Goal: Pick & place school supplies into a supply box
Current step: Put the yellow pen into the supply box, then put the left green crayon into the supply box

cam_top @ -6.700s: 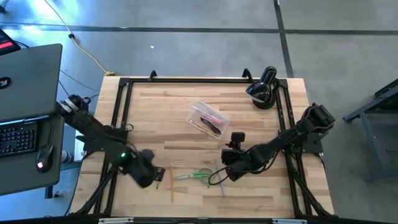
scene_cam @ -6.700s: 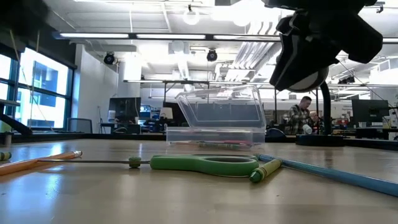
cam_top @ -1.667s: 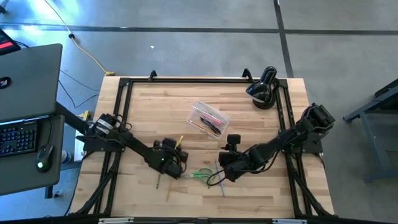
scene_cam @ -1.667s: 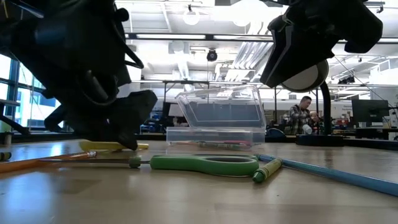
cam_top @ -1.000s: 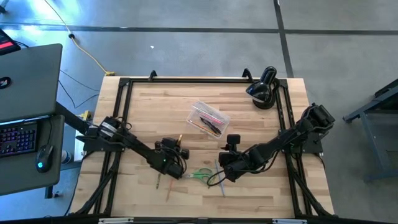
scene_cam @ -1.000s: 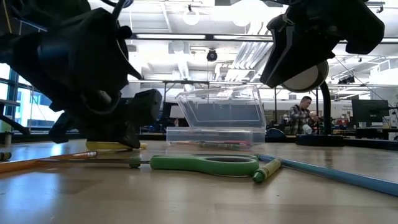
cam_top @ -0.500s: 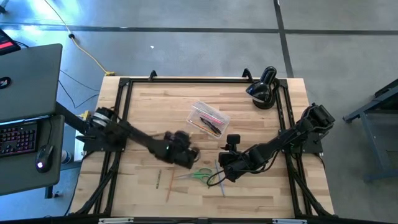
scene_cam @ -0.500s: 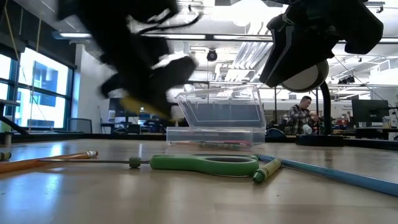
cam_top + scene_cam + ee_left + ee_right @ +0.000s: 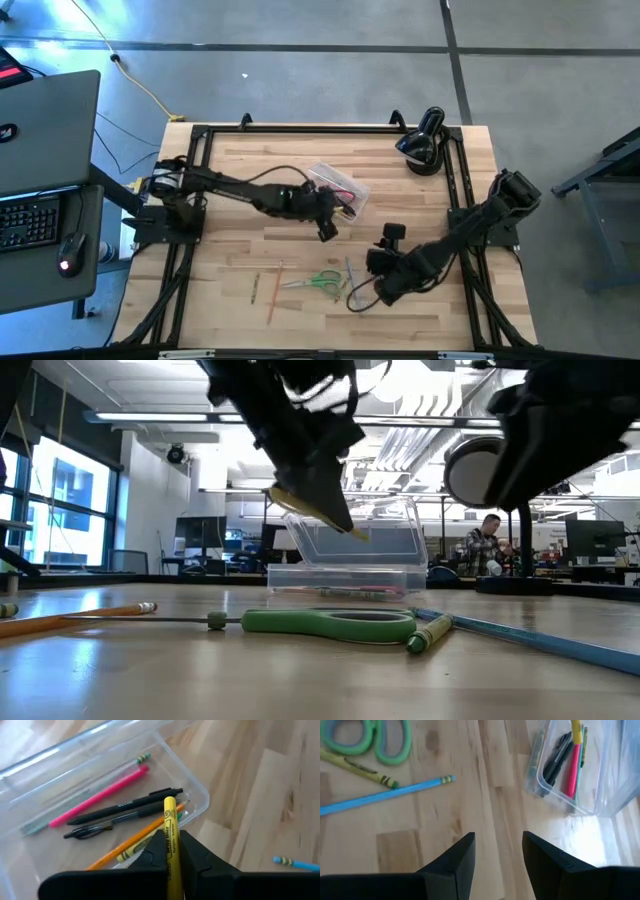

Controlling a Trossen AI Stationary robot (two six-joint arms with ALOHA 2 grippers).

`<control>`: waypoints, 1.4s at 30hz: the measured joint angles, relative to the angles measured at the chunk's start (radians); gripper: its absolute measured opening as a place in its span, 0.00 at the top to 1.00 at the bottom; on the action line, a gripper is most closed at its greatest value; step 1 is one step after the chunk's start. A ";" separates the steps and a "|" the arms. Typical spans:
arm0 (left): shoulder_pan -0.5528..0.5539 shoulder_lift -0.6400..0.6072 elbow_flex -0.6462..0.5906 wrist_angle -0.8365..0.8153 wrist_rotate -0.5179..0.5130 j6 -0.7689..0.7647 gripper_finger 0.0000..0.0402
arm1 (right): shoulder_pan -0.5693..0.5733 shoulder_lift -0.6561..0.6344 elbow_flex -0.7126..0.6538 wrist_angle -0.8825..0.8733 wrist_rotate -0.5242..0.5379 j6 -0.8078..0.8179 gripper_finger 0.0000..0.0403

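- Over the near corner of the supply box [image 9: 333,190], in the middle of the table [image 9: 230,170], hangs the left gripper [image 9: 327,230], its jaws clamped on a yellow highlighter [image 9: 171,845] whose tip points down toward the open box.
- Inside the box lie a pink pen [image 9: 97,796], a black pen [image 9: 125,808], a second dark pen [image 9: 95,827] and an orange pencil [image 9: 125,842], side by side.
- The box's clear lid [image 9: 355,525] stands open at the far side.
- Near the front edge, right of centre, the right gripper [image 9: 382,290] hovers above the wood with its jaws apart and nothing between them.
- Just left of it on the table lie the green-handled scissors [image 9: 318,282], a blue pencil [image 9: 385,795] and a yellow-green crayon [image 9: 357,767].
- Farther left lie an orange pencil [image 9: 275,292] and a short green crayon [image 9: 255,288].
- A black rounded device [image 9: 423,140] sits at the far right corner.
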 joint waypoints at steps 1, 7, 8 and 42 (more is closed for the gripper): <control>0.016 0.011 0.000 0.009 0.015 0.007 0.89 | 0.013 0.000 -0.002 -0.008 0.006 0.012 0.65; 0.079 0.040 0.003 0.023 0.017 0.113 0.86 | 0.056 0.000 -0.002 0.006 0.039 0.035 0.65; 0.085 0.041 -0.001 0.016 0.017 0.158 0.85 | 0.057 0.000 -0.002 0.008 0.041 0.033 0.65; 0.037 0.076 0.166 -0.115 -0.187 0.652 0.64 | 0.055 0.000 -0.002 0.021 0.043 0.029 0.65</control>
